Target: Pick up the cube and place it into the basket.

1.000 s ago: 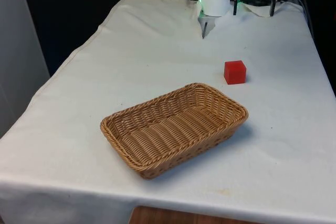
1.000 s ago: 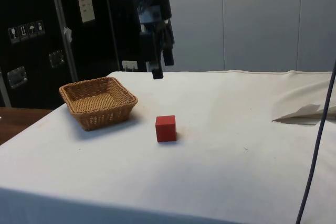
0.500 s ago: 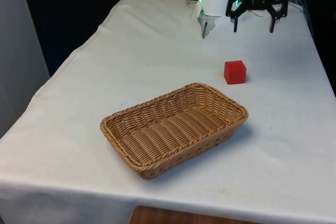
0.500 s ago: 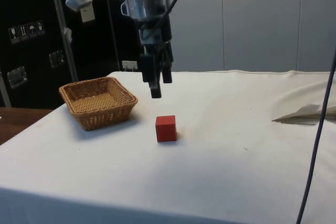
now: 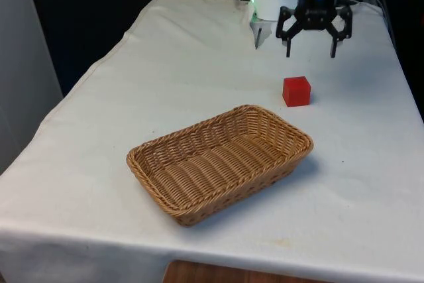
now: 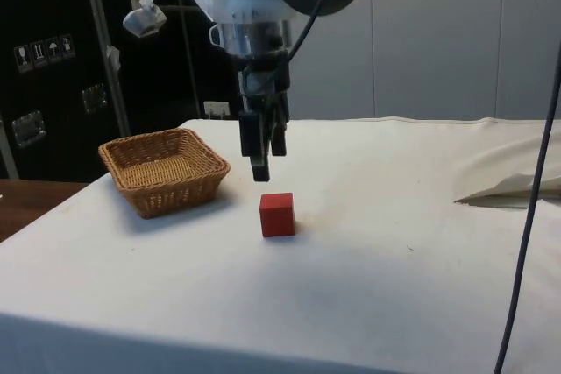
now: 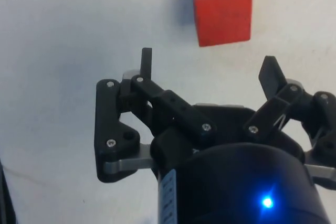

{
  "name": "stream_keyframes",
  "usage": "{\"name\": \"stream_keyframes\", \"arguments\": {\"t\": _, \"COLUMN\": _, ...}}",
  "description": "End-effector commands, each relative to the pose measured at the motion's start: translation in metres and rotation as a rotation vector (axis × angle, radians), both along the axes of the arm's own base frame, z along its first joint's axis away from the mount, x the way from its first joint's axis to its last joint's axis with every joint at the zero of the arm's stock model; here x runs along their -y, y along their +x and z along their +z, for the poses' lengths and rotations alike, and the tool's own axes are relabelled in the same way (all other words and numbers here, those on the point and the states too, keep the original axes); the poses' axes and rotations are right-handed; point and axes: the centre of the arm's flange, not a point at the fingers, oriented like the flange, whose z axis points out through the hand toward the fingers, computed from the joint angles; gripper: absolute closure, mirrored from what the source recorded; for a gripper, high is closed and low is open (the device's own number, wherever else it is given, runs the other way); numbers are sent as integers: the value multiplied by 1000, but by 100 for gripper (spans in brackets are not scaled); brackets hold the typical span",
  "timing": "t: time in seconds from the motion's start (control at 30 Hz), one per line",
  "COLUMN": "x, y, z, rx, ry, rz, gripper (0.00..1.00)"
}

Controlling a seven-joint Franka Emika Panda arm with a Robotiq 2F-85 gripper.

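The red cube (image 5: 296, 91) sits on the white cloth (image 5: 199, 71), just beyond the far right corner of the wicker basket (image 5: 220, 162) in the front view and apart from it. The gripper (image 5: 310, 50) hangs in the air roughly above the cube, its two fingers spread wide and holding nothing. In the side view the fingertips (image 6: 260, 168) are a little above the cube's top and offset from it, toward the basket's side. The wrist view shows the cube (image 7: 221, 8) ahead of the open fingers, not yet between them.

The step in hand looks like the approach to the grasp. To do it well, the arm should bring the fingers squarely over the cube so that each faces a flat side, then descend straight until the tips straddle its middle before closing; a skewed descent would likely nudge the cube across the cloth
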Motion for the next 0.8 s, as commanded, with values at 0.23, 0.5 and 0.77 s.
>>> {"name": "stream_keyframes", "arguments": {"t": 0.23, "x": 14, "y": 1, "z": -16, "rx": 30, "ry": -3, "rz": 57, "gripper": 0}}
{"name": "stream_keyframes", "arguments": {"t": 0.5, "x": 19, "y": 1, "z": -34, "rx": 51, "ry": -5, "rz": 106, "gripper": 0}}
{"name": "stream_keyframes", "arguments": {"t": 0.77, "x": 12, "y": 1, "z": -55, "rx": 65, "ry": -1, "rz": 135, "gripper": 0}}
